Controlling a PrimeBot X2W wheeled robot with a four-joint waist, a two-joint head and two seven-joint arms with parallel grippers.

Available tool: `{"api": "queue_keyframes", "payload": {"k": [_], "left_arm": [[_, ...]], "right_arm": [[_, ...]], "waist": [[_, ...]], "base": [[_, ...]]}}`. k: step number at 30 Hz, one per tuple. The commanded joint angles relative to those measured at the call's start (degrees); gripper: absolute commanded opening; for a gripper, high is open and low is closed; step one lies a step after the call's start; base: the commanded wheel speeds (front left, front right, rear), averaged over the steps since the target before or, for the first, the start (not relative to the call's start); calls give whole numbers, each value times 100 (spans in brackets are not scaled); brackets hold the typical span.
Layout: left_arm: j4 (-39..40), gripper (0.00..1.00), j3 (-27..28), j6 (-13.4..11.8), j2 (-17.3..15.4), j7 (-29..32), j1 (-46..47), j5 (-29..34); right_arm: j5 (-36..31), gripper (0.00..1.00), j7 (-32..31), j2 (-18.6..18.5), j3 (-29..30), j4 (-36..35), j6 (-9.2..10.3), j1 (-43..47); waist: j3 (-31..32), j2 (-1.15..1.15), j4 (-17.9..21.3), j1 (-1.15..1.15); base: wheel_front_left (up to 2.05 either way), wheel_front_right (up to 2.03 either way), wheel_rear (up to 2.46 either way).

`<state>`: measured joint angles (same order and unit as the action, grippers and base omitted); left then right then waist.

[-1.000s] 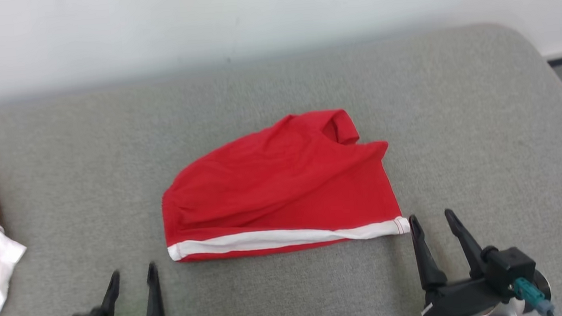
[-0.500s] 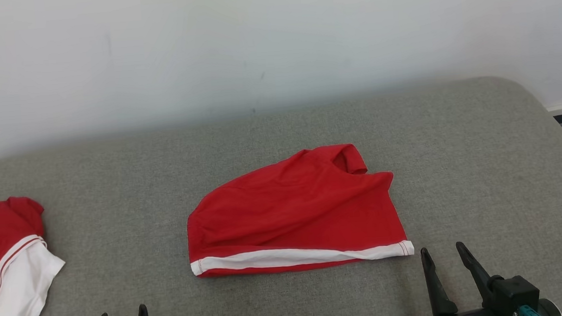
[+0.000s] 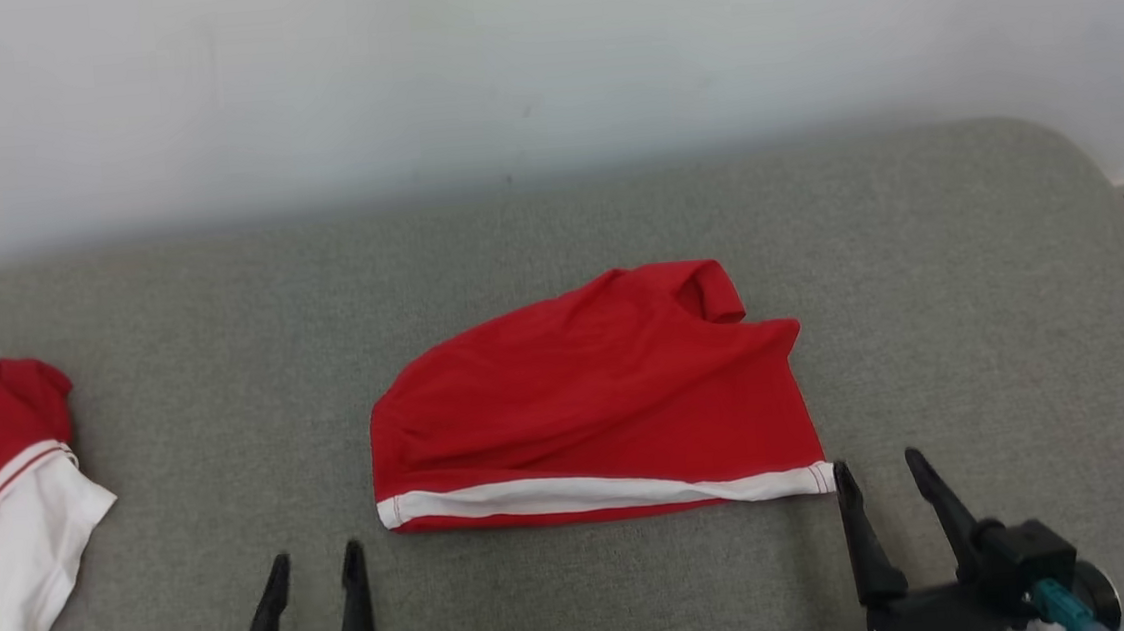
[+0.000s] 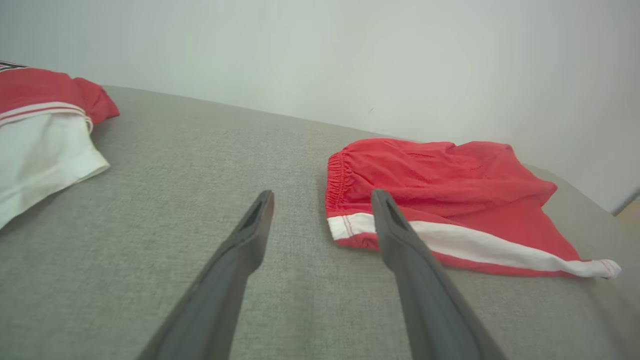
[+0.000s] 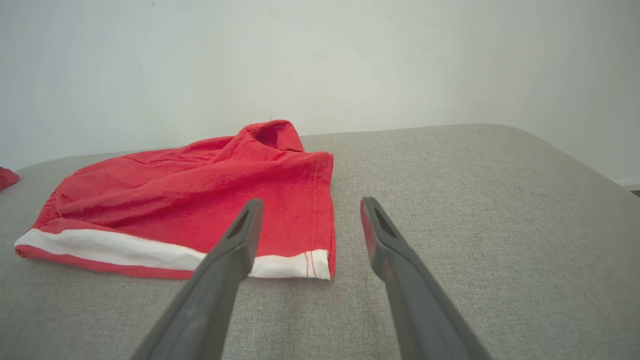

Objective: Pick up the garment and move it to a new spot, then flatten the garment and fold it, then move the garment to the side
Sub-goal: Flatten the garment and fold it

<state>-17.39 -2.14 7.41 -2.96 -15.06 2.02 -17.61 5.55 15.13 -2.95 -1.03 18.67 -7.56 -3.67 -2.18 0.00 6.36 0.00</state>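
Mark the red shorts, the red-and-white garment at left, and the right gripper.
red shorts [image 3: 589, 404]: head view, centre of the red fabric.
red-and-white garment [image 3: 18, 539]: head view, its white panel.
right gripper [image 3: 876, 461]: head view, midway between its open fingertips.

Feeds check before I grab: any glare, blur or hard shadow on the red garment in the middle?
Head view: soft even light, no glare, red garment clear, thin shadow at its near edge. Left wrist view: fingers of the left gripper blurred near the lens, cloth sharp. Right wrist view: same, right gripper soft, hem stitching legible.
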Motion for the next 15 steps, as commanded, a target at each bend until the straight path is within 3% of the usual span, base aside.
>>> {"api": "queue_keyframes", "payload": {"k": [1, 8, 15], "left_arm": [[-50, 100, -109, 5, -1, -18, 218, -210], [-527, 100, -525, 2, 2, -18, 834, -827], [-958, 100, -564, 3, 1, -18, 1223, -1130]], "right_arm": [[-28, 100, 0, 6, -18, -53, 15, -149], [-18, 100, 0, 6, -175, -114, 15, -462], [-86, 100, 0, 7, -221, -153, 15, -604]], "waist": [[-390, 0, -18, 0], [-956, 0, 73, 0], [-1226, 0, 189, 0]], "base": [[0, 0, 0], [0, 0, 0], [0, 0, 0]]}}
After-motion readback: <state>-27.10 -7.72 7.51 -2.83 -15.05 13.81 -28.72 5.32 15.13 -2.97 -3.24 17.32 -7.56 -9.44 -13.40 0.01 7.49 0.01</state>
